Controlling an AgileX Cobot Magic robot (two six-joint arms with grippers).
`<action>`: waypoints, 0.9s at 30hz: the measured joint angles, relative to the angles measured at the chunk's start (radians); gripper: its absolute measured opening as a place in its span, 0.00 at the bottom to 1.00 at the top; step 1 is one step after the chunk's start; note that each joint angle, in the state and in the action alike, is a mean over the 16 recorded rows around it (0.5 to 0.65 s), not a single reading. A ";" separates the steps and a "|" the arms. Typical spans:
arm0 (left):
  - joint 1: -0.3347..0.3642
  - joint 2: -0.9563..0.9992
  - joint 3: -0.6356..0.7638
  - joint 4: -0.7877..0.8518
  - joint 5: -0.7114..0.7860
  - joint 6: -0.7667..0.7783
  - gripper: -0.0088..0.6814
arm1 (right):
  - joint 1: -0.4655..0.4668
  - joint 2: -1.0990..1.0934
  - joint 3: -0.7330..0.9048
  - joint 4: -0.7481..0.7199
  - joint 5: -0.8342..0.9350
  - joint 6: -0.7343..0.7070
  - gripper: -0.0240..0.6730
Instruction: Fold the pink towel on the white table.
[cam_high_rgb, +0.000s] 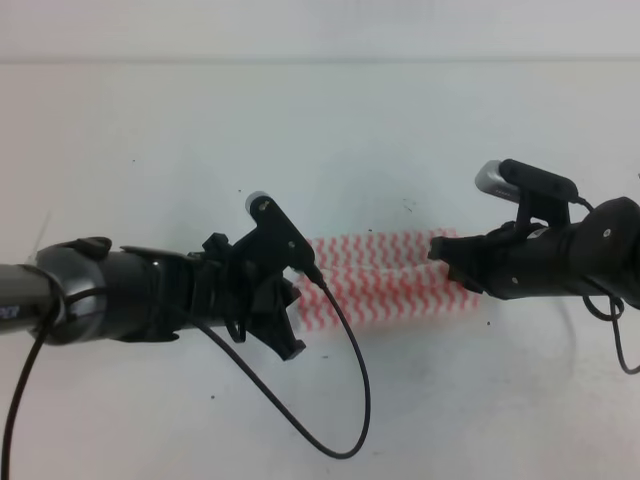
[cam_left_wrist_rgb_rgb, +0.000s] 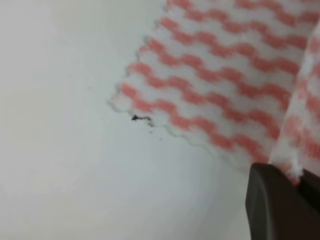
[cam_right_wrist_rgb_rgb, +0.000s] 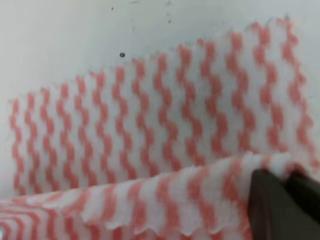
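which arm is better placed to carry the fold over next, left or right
Neither clearly: both look equally placed. The left gripper and right gripper each pinch a lifted edge of the pink towel, one at each end, over the white table. Carrying together seems best.

From my station I see the white counter (cam_high_rgb: 150, 400) filling nearly everything, scattered with tiny dark specks and scuffs. At the far edge a pale, blurred band runs left to right. The light is bright, even and soft.
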 joint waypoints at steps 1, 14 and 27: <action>0.000 0.000 0.000 0.000 0.000 0.000 0.01 | 0.000 0.000 0.000 -0.002 -0.001 0.000 0.01; 0.000 -0.001 -0.030 0.000 -0.003 -0.016 0.01 | 0.000 -0.001 -0.006 0.001 -0.024 0.000 0.01; 0.000 0.022 -0.083 0.005 -0.020 -0.036 0.01 | 0.000 0.003 -0.029 0.004 -0.047 0.000 0.01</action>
